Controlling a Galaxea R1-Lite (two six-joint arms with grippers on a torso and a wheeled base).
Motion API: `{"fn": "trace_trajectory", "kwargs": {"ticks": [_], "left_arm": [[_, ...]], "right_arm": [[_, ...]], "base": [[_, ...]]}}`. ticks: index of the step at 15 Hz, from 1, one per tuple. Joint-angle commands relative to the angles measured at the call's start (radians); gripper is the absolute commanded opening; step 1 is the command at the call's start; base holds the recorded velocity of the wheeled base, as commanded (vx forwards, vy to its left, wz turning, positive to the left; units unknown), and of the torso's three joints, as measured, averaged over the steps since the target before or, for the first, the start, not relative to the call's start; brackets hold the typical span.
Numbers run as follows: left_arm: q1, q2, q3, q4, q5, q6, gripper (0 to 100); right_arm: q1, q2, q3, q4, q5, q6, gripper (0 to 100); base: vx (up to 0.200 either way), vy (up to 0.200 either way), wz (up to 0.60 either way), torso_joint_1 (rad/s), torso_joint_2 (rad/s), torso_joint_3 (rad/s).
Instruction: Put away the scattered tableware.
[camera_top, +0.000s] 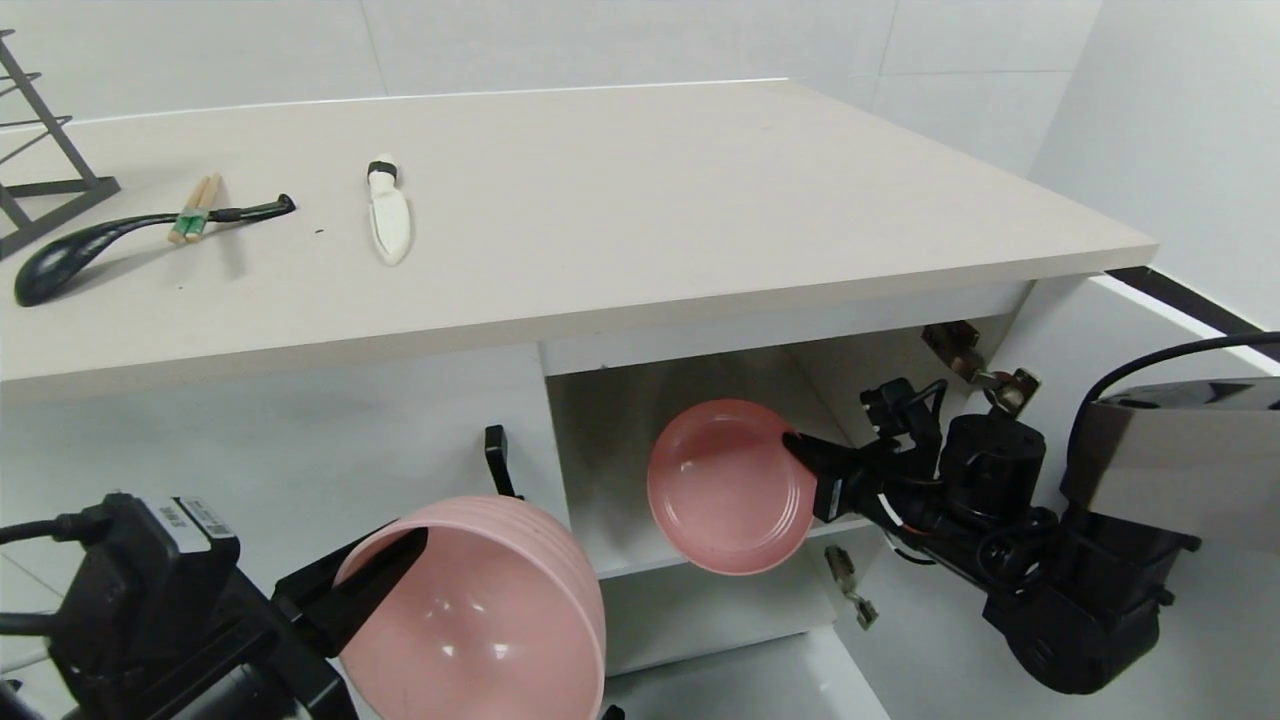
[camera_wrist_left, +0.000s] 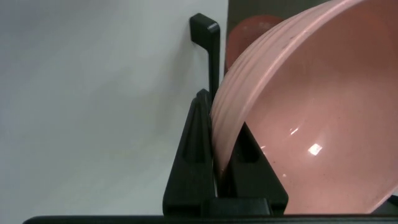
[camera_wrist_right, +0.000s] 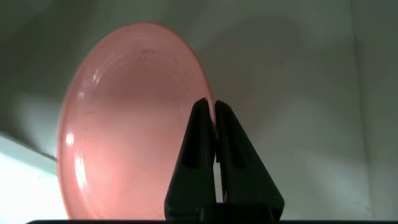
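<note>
The right gripper's (camera_wrist_right: 208, 111) fingers are pinched tight on the rim of the pink plate (camera_top: 725, 485), holding it on edge, likely so it can slip through the open cabinet mouth onto the white shelf (camera_top: 625, 562) just behind it. The left gripper (camera_wrist_left: 219, 124) clamps the ribbed wall of the pink bowl (camera_top: 500, 620), one finger inside and one outside, tilted low before the closed door, probably awaiting its turn. On the countertop (camera_top: 650, 200) above, a black ladle (camera_top: 90, 245), chopsticks (camera_top: 195, 210) and a white sheathed knife (camera_top: 388, 215) lie unsorted.
</note>
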Motion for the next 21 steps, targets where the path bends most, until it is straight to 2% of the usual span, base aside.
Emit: {"fn": "trace_trajectory", "kwargs": {"ticks": [1,7,10,13,21], "left_arm": [[-0.001,-0.001,0.0,0.004,0.0,0.0,0],[0.013,0.026,0.0,-0.004,0.001,-0.008,0],[0.013,0.031,0.0,-0.003,0.001,-0.009,0],[0.013,0.032,0.0,-0.001,0.001,-0.009,0],[0.013,0.042,0.0,0.004,0.001,-0.009,0]], "right_arm": [[0.002,0.023,-0.02,-0.001,0.0,0.0,0],[0.018,0.112,-0.115,-0.001,0.0,0.011,0],[0.024,0.166,-0.194,-0.001,0.0,0.093,0],[0.022,0.241,-0.263,-0.001,0.0,0.098,0],[0.016,0.291,-0.345,-0.001,-0.026,0.12,0]], "base": [[0.0,0.0,0.0,0.0,0.0,0.0],[0.0,0.0,0.0,0.0,0.0,0.0],[0.0,0.0,0.0,0.0,0.0,0.0],[0.0,0.0,0.0,0.0,0.0,0.0],[0.0,0.0,0.0,0.0,0.0,0.0]]}}
